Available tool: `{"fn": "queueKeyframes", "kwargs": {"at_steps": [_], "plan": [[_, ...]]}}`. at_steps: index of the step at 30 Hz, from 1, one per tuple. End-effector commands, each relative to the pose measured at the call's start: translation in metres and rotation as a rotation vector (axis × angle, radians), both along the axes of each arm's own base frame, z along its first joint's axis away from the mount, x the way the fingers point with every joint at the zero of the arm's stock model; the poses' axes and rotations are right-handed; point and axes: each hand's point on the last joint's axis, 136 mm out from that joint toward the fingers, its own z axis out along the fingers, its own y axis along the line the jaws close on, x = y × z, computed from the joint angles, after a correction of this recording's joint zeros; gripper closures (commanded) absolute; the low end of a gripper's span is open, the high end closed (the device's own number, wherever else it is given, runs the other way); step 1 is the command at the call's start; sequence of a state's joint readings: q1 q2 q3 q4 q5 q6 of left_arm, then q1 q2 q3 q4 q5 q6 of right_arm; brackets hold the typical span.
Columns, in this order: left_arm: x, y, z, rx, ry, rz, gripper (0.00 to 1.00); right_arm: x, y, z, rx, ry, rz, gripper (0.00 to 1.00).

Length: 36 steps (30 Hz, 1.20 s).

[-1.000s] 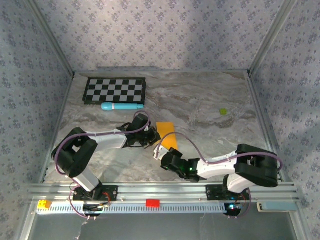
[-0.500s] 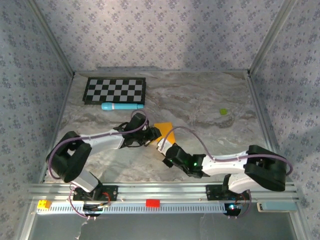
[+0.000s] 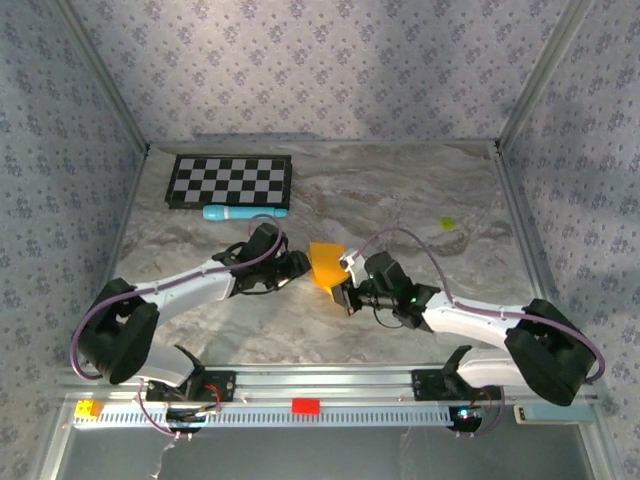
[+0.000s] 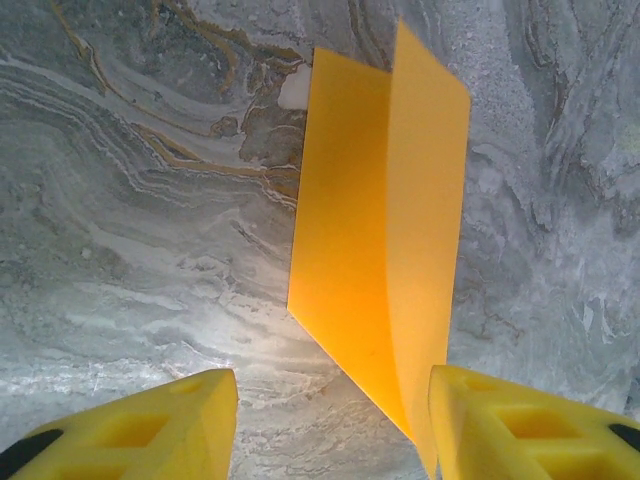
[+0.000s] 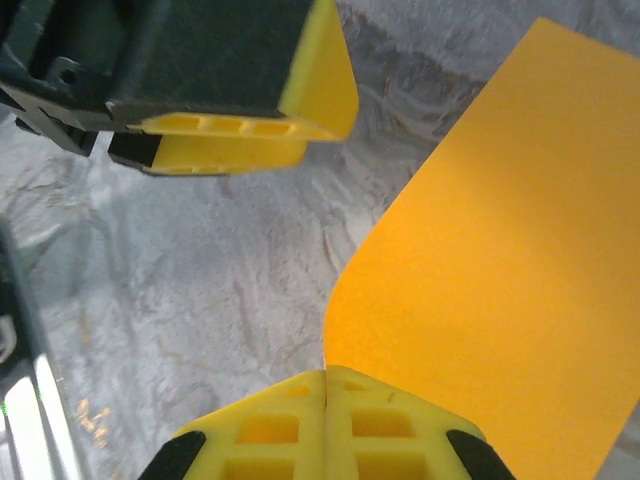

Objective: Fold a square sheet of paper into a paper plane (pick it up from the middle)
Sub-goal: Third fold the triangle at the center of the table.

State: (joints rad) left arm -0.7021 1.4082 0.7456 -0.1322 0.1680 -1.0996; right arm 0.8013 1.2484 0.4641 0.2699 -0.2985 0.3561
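Note:
The square sheet of paper (image 3: 325, 264) is orange and stands bent up off the marble table. My right gripper (image 3: 347, 291) is shut on its near edge. In the right wrist view the shut fingertips (image 5: 327, 400) pinch the sheet (image 5: 500, 250), which curves away to the upper right. My left gripper (image 3: 291, 267) is just left of the sheet and open. In the left wrist view the paper (image 4: 370, 240) rises between the open gripper (image 4: 330, 430), its lower edge running down beside the right finger (image 4: 520, 420).
A black-and-white checkerboard (image 3: 230, 181) lies at the far left with a light-blue cylinder (image 3: 243, 212) just in front of it. A tiny yellow-green bit (image 3: 447, 223) sits at the right. Patterned walls enclose the table; a metal rail (image 3: 320, 385) runs along the near edge.
My right arm has risen and turned with the gripper on the paper's near edge, and the sheet has risen from flat into a curl. My left gripper has shifted slightly farther away.

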Motion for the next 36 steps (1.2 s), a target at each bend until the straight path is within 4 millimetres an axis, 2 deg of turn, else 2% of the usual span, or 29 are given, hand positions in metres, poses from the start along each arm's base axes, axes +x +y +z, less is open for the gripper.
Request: {"fn": "queueKeyframes", "kwargs": {"at_steps": [1,5,13,23,26,29,31,33,36], "plan": [[0.009,-0.002,0.02,-0.01,-0.051,-0.008,0.48,-0.015,0.008,0.005,0.078,0.19,0.073,1.0],[0.011,-0.008,0.027,-0.033,-0.065,-0.029,0.48,-0.018,0.011,0.003,0.115,0.299,0.113,1.0],[0.023,-0.032,0.039,-0.05,-0.086,-0.123,0.58,-0.026,0.02,0.004,0.141,0.349,0.173,1.0],[0.041,-0.064,0.019,-0.06,-0.016,-0.198,0.69,-0.03,0.02,-0.001,0.124,0.348,0.171,1.0],[0.044,-0.07,0.009,-0.056,0.011,-0.213,0.71,-0.03,0.02,-0.003,0.117,0.348,0.168,1.0],[0.043,-0.075,-0.002,-0.062,0.049,-0.225,0.78,-0.029,0.019,-0.003,0.115,0.346,0.162,1.0],[0.042,-0.075,-0.003,-0.079,0.049,-0.217,0.78,-0.028,0.019,-0.004,0.113,0.345,0.157,1.0],[0.04,-0.066,-0.002,-0.065,0.039,-0.181,0.78,-0.027,0.018,-0.004,0.111,0.341,0.149,1.0],[0.034,-0.045,0.003,-0.029,0.018,-0.118,0.68,-0.025,0.018,-0.006,0.103,0.332,0.139,1.0]]}}
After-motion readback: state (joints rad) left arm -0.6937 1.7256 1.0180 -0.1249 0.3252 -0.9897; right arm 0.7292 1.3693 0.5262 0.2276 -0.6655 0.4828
